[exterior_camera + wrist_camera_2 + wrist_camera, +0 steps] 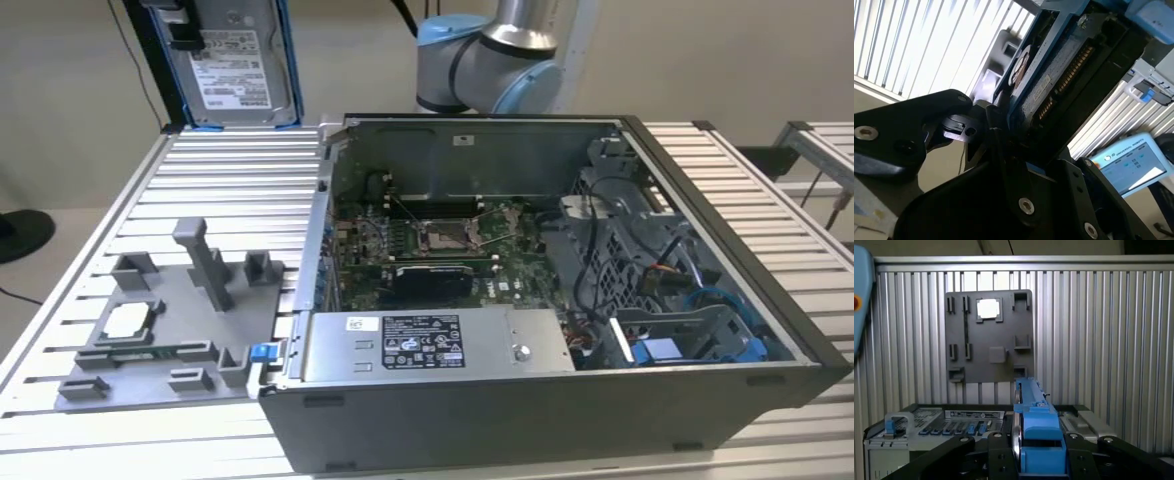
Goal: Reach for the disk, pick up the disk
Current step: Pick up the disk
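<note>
Holding: hard drive point(1035, 412) in blue bracket, standing edge-up between the jaws of the gripper point(1036, 456), which are clamped on its two faces, above the ribbed table point(1104, 340). Handling: grip best centred and square; a narrow hold probably pivots if tilted.

Robot lab: slatted aluminium bench point(220, 180), opened computer point(534, 410).

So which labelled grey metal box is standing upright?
The silver-grey hard drive with the blue bracket, at the exterior view's upper left; the large grey stickered box lies flat in the case.
</note>
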### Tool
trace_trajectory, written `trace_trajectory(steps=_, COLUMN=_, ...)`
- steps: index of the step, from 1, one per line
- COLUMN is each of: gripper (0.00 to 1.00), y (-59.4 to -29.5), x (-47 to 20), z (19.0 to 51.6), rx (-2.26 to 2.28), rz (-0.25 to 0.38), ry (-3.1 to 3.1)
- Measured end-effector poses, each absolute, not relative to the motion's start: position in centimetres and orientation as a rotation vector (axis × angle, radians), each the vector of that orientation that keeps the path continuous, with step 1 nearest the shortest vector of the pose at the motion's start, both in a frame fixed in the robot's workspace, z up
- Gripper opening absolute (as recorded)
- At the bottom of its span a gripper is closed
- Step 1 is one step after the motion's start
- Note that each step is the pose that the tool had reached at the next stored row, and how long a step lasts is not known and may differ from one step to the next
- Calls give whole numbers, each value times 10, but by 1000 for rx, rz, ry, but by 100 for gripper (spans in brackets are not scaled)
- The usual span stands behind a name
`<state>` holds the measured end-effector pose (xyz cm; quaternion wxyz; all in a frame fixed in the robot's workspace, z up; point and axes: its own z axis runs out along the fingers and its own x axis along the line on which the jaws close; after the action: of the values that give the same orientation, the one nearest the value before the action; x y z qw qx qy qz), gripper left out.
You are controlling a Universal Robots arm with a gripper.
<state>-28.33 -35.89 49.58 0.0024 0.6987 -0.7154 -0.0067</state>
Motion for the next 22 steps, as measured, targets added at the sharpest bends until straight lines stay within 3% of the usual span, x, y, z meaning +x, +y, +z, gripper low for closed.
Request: trace_trajectory(steps=22, gripper=0, y=-359, x=-222, z=496, rx=2190, rz=-24, ry=-2242)
